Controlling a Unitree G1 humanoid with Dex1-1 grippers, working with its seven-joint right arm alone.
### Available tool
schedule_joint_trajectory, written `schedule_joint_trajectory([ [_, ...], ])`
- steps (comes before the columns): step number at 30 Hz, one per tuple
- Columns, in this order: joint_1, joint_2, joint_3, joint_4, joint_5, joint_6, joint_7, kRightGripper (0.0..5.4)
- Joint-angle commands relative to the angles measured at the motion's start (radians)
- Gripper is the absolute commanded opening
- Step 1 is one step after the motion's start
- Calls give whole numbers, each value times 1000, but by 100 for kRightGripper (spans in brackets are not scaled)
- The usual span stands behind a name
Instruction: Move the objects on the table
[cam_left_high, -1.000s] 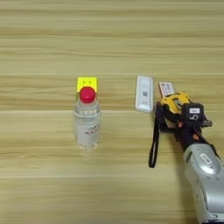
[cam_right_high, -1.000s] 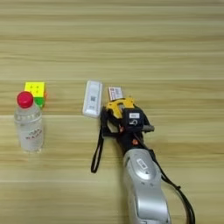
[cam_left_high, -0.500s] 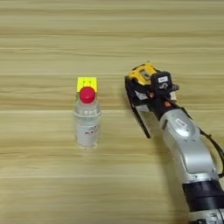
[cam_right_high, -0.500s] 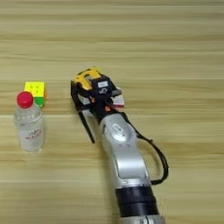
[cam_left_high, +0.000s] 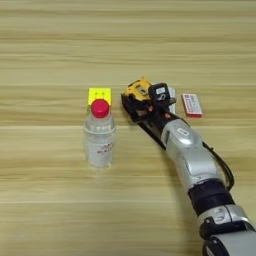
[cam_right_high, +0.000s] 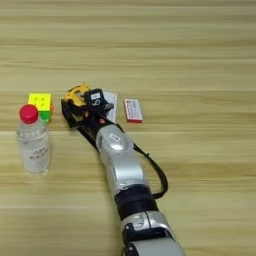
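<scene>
I have the right gripper (cam_left_high: 141, 102) at the centre of the frame, clamped on the yellow-black tape measure (cam_left_high: 136, 90); from here I read the black fingers as pinching its body, with the black strap (cam_right_high: 85, 131) trailing down and right under the silver forearm (cam_left_high: 190, 160); I cannot tell whether the case is resting on the table (cam_left_high: 50, 200) or just clear of it.

I'd judge the tape measure dense and rigid, a hard smooth shell that could slip if squeezed at a corner; the flat sides are the place to hold it, and the loose strap may drag or catch.

The white slim bar (cam_right_high: 111, 102) lies just right of the gripper, partly hidden by it; the small red-white box (cam_left_high: 192, 105) sits a little further right, apart from the bar; both look light and flat, awkward to pinch except across their narrow edges.

The yellow-green puzzle cube (cam_left_high: 99, 95) is left of centre, just beside the tape measure; stiff, light, easy across opposite faces.

The clear red-capped bottle (cam_left_high: 99, 137) stands upright directly below the cube; the only container here; I cannot make out how much liquid it holds; tall and tippable, best taken round the body.
</scene>
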Motion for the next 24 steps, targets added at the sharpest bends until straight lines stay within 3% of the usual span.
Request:
schedule_joint_trajectory([
  [1,-121,15,2,16,13,-97,24,467],
  [12,-168,32,1,189,-3,-179,36,467],
  [22,-188,31,-4,258,-8,-213,27,467],
  [24,-190,30,-4,263,-8,-218,25,504],
])
